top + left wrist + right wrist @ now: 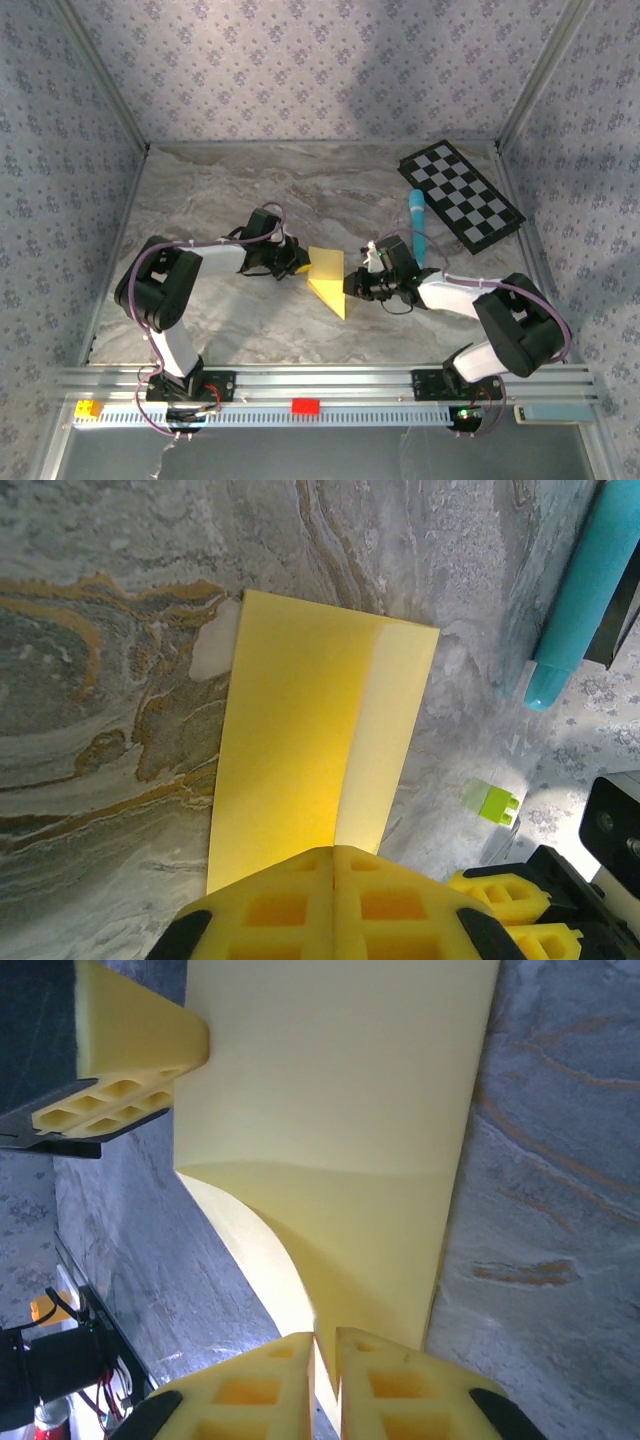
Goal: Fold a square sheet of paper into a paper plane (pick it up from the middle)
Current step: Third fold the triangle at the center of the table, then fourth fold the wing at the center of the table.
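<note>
Paper (328, 281) | my left gripper (333, 858) clamped on left edge, likely anchoring fold | right gripper (325, 1345) barely parted around right edge

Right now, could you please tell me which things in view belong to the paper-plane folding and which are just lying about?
For the job:
- folded yellow sheet of paper
- left claw, shut on one edge of it
- right claw, at the opposite edge

Lying about:
- light-blue marker
- black-and-white checkered board
- small yellow-green block
- yellow block and red block on the front rail
</note>
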